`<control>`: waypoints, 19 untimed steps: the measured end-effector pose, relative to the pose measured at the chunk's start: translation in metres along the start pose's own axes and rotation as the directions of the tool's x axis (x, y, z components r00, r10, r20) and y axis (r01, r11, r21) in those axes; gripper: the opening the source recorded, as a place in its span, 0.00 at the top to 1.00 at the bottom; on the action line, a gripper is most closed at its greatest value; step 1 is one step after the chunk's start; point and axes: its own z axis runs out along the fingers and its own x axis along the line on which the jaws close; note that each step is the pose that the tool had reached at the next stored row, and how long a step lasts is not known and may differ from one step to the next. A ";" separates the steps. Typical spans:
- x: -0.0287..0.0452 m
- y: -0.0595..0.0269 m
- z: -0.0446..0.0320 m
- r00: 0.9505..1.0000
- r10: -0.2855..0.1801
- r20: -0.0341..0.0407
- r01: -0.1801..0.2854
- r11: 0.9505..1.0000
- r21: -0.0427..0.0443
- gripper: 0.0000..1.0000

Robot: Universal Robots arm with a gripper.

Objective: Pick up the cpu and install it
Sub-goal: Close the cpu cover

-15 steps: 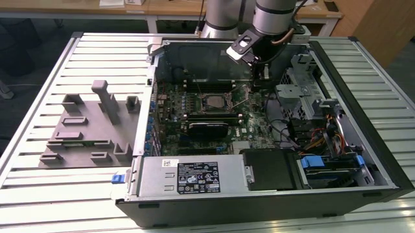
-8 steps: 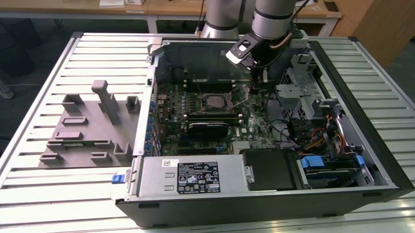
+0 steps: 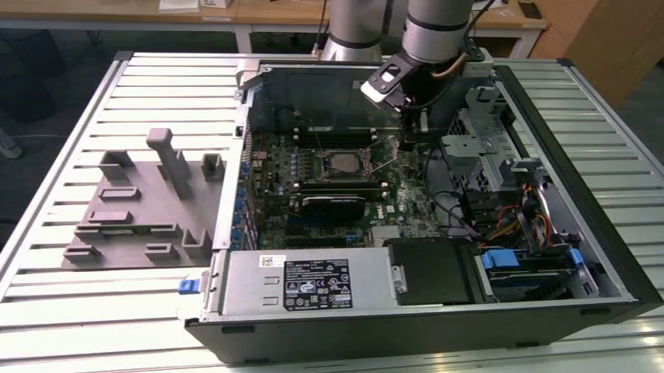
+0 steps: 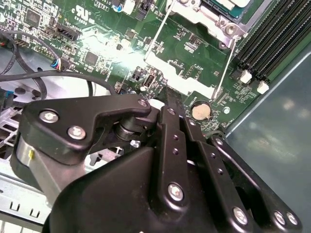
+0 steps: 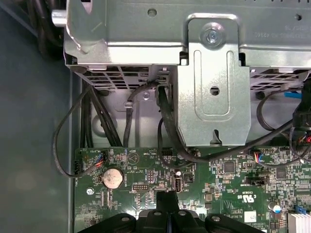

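The cpu is sitting inside the square socket frame in the middle of the green motherboard of the open computer case. The gripper is hanging low over the board just to the exterior view's right of the socket, not touching the chip. Its fingers are pressing together with nothing between them, their tips pointing down near a round coin battery.
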 end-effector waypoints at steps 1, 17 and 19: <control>0.0000 -0.0013 0.0000 1.000 0.000 0.000 0.000 1.000 0.000 0.89; -0.0011 -0.0293 -0.0010 1.000 0.000 -0.001 0.000 1.000 -0.002 0.89; -0.0013 -0.0340 -0.0012 1.000 0.000 -0.002 0.000 1.000 -0.002 0.89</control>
